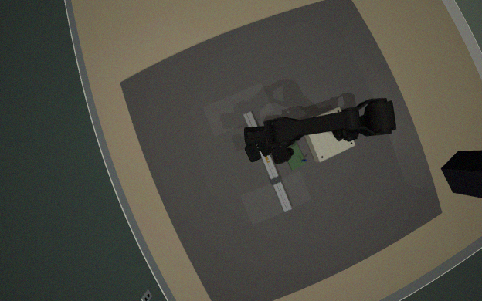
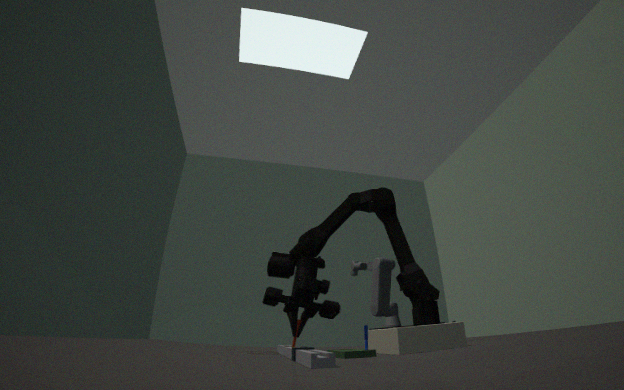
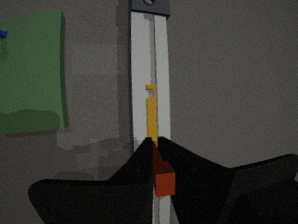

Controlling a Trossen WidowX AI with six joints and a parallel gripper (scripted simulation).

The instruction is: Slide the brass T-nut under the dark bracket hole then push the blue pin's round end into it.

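Gripper (image 1: 262,153) (image 2: 296,336) (image 3: 153,143) is clenched on the orange handle (image 2: 299,327) (image 3: 165,184), fingers pointing down, handle top poking out between them. Just ahead of the fingertips, the brass T-nut (image 1: 267,159) (image 3: 152,117) lies along the slot line of the alu. rail (image 1: 283,197) (image 2: 322,359) (image 3: 141,75); whether it's fully under the lips, can't tell. Step in hand looks like seating the nut, w/ the slide next. Best done by keeping the grip firm, easing the handle upright and lowering gently until the nut sits flat, then pushing straight along the slot; any sideways pull could jam or lift it. Farther along the rail, well apart from the nut, is the dark bracket (image 1: 275,180) (image 3: 140,6), its hole the stop mark. Off to the gripper's side, nearer the arm base, the green tray (image 1: 294,162) (image 2: 352,354) (image 3: 35,75) has the blue pin (image 1: 304,160) (image 2: 366,337) (image 3: 3,34), upright, for later.
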